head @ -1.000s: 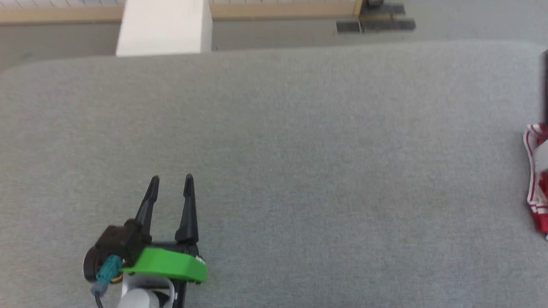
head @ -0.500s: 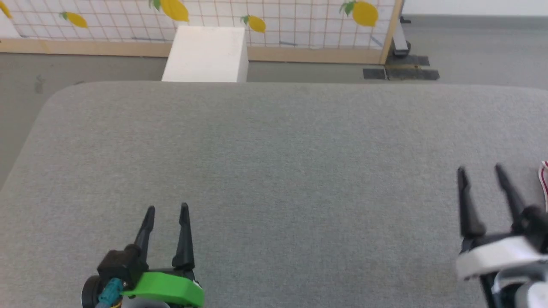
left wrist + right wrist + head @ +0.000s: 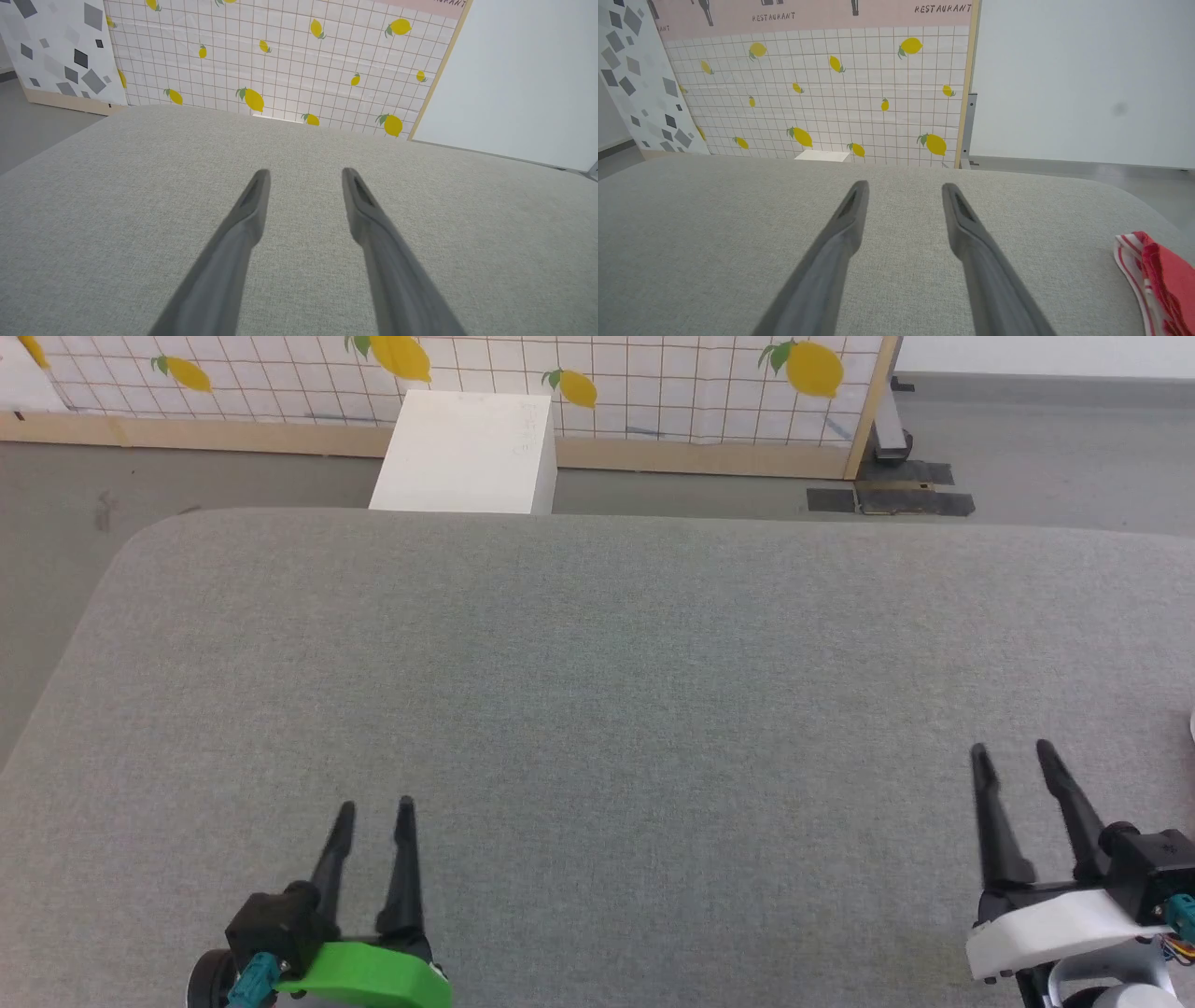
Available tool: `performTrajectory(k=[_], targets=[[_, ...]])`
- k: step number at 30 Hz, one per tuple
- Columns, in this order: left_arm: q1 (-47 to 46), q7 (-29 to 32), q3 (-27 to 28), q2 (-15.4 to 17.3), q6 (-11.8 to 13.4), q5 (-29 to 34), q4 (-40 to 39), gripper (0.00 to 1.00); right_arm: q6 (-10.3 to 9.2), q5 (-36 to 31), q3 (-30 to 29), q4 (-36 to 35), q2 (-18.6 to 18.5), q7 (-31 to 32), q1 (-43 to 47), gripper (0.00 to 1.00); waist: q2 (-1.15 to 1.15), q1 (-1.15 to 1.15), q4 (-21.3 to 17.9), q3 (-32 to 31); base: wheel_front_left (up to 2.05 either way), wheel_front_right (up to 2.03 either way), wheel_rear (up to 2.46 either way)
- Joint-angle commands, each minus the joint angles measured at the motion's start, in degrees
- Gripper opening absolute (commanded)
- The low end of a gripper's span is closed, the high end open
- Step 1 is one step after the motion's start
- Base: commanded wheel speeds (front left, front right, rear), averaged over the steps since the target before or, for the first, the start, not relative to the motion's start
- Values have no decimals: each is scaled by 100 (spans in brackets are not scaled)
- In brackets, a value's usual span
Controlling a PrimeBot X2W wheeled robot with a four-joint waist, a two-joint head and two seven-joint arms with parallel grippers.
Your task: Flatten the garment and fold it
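Observation:
The garment (image 3: 1160,277) is a crumpled red cloth with red-and-white striped trim, lying at the right end of the grey table (image 3: 597,653) in the right wrist view. My right gripper (image 3: 1010,747) hovers open over bare table to the left of it, apart from it, with nothing between its fingers (image 3: 905,184). My left gripper (image 3: 375,805) is at the lower left, also open and empty (image 3: 306,171), above bare table.
The table has rounded corners, and its far edge (image 3: 597,518) drops to a grey floor. Beyond it stand a white box (image 3: 467,453) and a lemon-print partition screen (image 3: 607,373). A plain white wall panel (image 3: 1083,79) is to the right.
The head camera has swung, so the garment slid off its right edge and my right gripper came into view. Both grippers' fingers have drawn slightly closer together.

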Motion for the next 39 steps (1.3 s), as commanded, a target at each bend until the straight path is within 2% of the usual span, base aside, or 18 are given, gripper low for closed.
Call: performTrajectory(k=[1,39], targets=[[-1,2,-3,0,0,1,-1,0,0,-2,-1,-1,-1,1,0,0,0,0,0,-1,0,0,0],[-118,429,114,-3,33,371,-115,0,-3,-138,172,-28,31,280,-68,0,0,0,-38,-100,0,0,0]])
